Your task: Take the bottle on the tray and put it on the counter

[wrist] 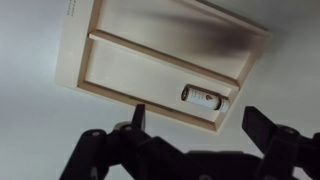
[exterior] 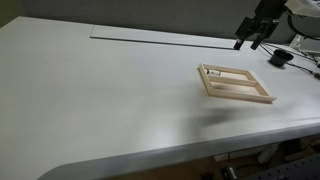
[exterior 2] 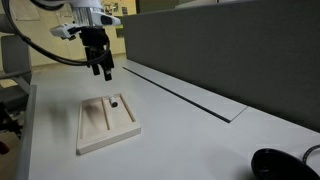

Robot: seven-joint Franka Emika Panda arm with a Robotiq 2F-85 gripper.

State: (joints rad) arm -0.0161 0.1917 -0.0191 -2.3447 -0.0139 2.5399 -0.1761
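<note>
The off-white counter (exterior: pixel 100 100) carries a tray (exterior: pixel 240 98) lying flat near one end, clear of every edge. A thin dark slot (exterior: pixel 160 41) runs along the far edge. A dark round thing (exterior: pixel 280 57) sits by that end's far corner.

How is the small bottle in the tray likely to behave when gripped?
The bottle lies on its side and looks round-bodied, so it may roll if nudged. It looks tiny against the tray, so it is probably light and easily knocked. The open gripper may have little room beside the rim.
</note>
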